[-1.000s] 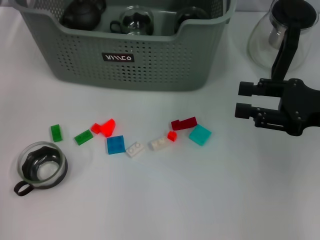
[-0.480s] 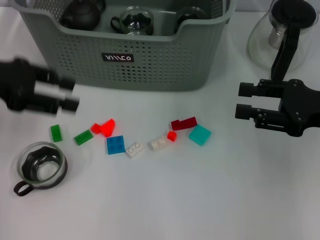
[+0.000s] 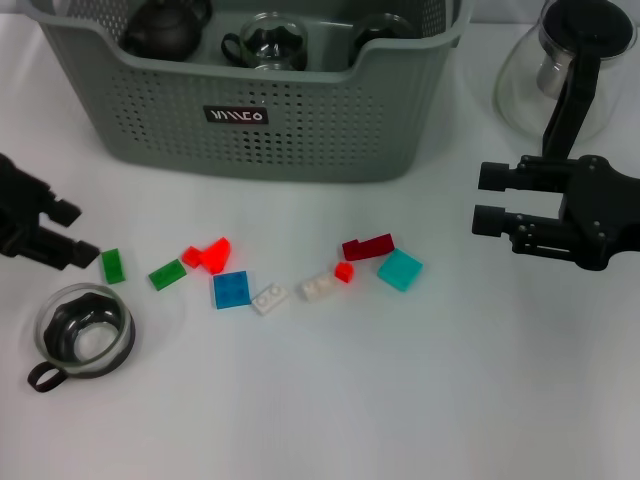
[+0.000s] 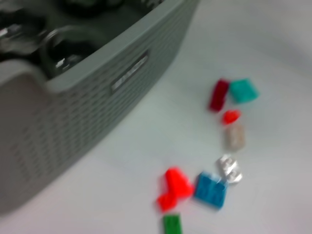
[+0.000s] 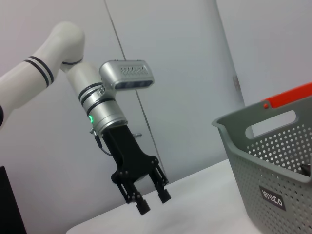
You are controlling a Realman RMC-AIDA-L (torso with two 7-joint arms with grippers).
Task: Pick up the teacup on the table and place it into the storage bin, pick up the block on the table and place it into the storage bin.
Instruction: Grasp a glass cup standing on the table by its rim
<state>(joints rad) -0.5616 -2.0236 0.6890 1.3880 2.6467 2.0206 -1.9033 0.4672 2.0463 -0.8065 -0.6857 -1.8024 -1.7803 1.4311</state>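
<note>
Teacup [image 3: 80,333] below empty, parted left end effector [image 3: 72,232]; right end effector [image 3: 485,198] parted, idle.

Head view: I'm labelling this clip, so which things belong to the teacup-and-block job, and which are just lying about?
Job things:
teacup
blocks, e.g. blue block
storage bin
left gripper, jaws open, above the teacup
right gripper, jaws open, idle on the right

Lying about:
glass teapot
teaware already in the bin

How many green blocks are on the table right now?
2. One green block lies just off the left pincer, above the teacup. The other green block sits beside the red blocks. None looks hidden.
</note>
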